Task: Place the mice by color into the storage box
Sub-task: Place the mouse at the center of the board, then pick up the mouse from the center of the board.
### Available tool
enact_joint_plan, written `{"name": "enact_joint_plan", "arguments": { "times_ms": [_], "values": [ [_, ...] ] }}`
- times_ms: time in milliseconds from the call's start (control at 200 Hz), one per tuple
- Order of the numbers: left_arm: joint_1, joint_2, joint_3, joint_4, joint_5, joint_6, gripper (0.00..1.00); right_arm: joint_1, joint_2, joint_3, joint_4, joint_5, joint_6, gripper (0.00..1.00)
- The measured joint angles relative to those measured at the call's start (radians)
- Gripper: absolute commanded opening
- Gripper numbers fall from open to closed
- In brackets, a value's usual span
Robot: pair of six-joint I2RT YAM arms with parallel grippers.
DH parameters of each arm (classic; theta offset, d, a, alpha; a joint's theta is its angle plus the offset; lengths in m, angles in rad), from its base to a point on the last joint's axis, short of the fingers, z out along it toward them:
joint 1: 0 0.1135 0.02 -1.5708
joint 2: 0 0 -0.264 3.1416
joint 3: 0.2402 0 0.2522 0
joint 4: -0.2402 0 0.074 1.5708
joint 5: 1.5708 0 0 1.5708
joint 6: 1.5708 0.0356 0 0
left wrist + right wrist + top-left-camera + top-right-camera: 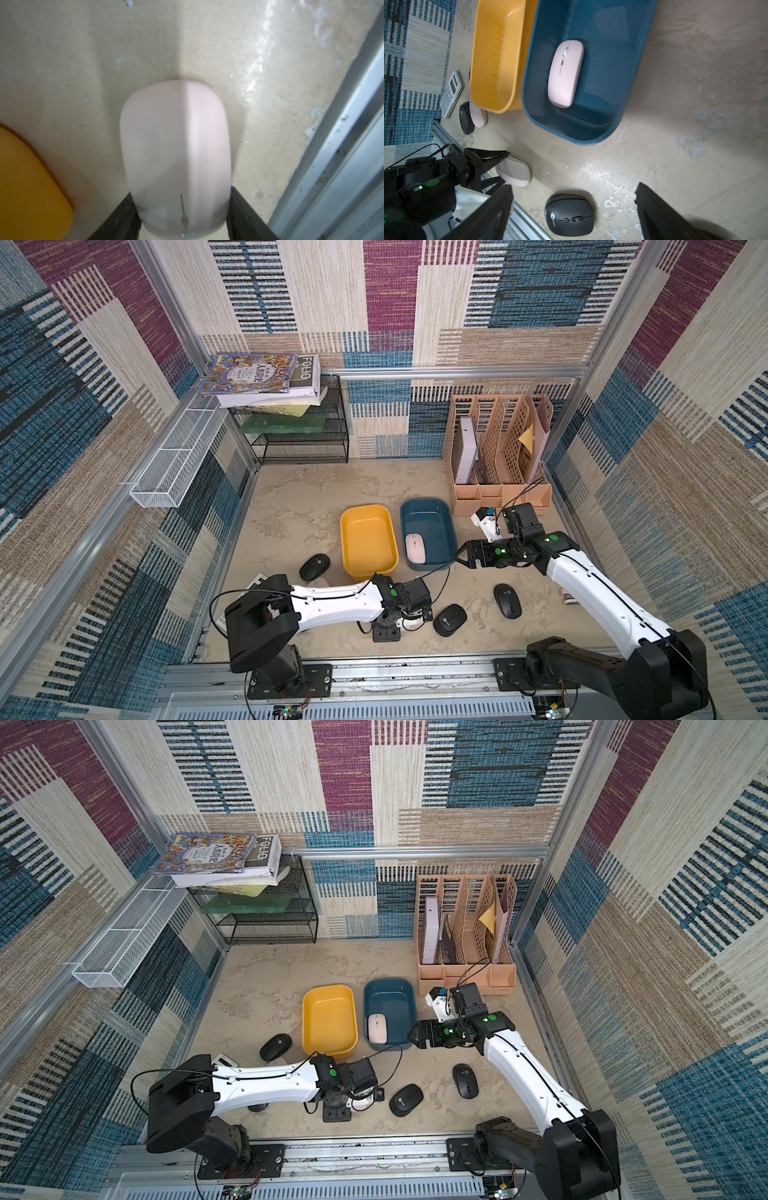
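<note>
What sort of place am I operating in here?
Probably a mock office desk built inside a robot test cell: a peach file organiser and books on a black wire shelf at the back, enclosed by an aluminium frame with patterned walls.

the left tub (345, 539) and the right tub (451, 531) stand side by side on the worktop (291, 497). a mouse (415, 548) lies in the right tub. a second mouse (314, 567) lies just left of the left tub's front corner. a third mouse (450, 619) and a fourth mouse (507, 600) lie in front of the right tub. a file rack (498, 448) stands behind it.
</note>
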Motion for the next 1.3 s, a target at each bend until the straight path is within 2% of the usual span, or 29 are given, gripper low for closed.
{"name": "enact_joint_plan", "arguments": {
  "times_ms": [90,175,310,486,621,766,891,1132,1297],
  "values": [
    [0.000,-0.007,-0.006,0.029,-0.006,0.015,0.88,0.000,0.000,-0.001,0.001,-0.009,0.000,0.96],
    [0.000,-0.029,-0.006,0.048,-0.021,0.017,0.91,0.000,0.000,0.001,-0.001,-0.016,-0.002,0.96],
    [0.000,-0.136,-0.012,0.064,-0.047,-0.016,0.95,-0.001,0.003,0.014,-0.001,-0.016,-0.011,0.96],
    [0.011,-0.415,-0.047,0.069,-0.093,-0.158,0.99,-0.018,0.031,0.022,0.011,-0.048,-0.014,0.96],
    [0.034,-0.734,-0.027,0.065,-0.171,-0.373,0.99,-0.004,0.069,0.020,0.077,-0.139,0.010,0.96],
    [0.052,-0.998,-0.069,0.044,-0.249,-0.605,0.99,0.172,0.182,0.117,0.098,-0.139,-0.013,0.96],
    [0.054,-1.117,-0.076,-0.042,-0.303,-0.773,0.99,0.374,0.294,0.212,0.083,-0.064,-0.074,0.96],
    [0.056,-1.139,-0.054,-0.201,-0.354,-0.953,0.99,0.746,0.522,0.331,0.006,0.219,-0.284,1.00],
    [0.056,-1.104,-0.035,-0.219,-0.367,-0.969,0.99,0.902,0.606,0.348,-0.007,0.354,-0.446,1.00]
  ]
}}
